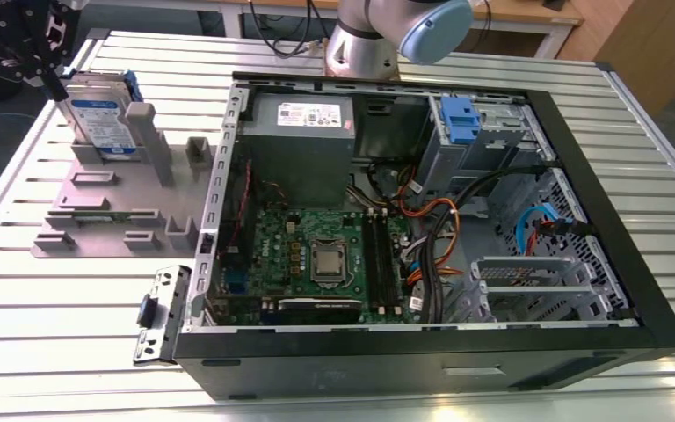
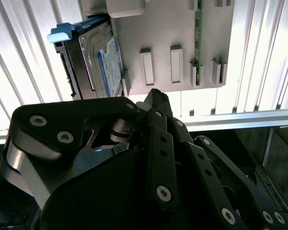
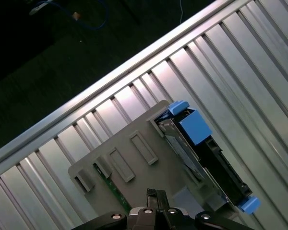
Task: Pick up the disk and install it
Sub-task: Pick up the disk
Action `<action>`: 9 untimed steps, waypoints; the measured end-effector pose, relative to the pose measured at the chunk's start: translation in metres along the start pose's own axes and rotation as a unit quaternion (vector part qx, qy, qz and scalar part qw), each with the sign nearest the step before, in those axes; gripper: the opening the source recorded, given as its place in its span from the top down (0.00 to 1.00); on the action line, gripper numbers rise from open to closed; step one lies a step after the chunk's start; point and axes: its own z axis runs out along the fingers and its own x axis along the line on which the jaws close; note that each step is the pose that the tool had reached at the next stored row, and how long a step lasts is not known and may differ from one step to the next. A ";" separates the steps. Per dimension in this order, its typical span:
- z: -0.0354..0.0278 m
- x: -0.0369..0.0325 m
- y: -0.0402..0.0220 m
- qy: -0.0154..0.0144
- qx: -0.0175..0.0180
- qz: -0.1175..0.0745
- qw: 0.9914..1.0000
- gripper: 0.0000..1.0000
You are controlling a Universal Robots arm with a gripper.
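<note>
While the disk [image 1: 97,119] stands on edge in a slot of the grey holder [image 1: 91,207] on the surface [image 1: 32,316], presumably kept upright so its top stays free to grasp, we see the pincer [image 3: 151,194] hang close over the holder, clenched on nothing.

Bright, seemingly overhead light; glare on table slats [image 2: 259,57]; computer case [image 1: 373,369] shadowed inside

Open computer case [image 1: 431,353] beside a grey fixture [image 1: 94,211]
</note>
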 end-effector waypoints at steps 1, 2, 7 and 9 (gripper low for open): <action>0.0000 0.0000 0.0000 0.000 0.000 -0.001 1.000 0.90; 0.0000 0.0000 0.0000 0.000 0.000 -0.001 1.000 0.90; 0.0000 0.0000 0.0000 0.000 0.000 -0.005 1.000 0.90; 0.0000 0.0000 0.0000 0.000 0.000 -0.006 1.000 0.90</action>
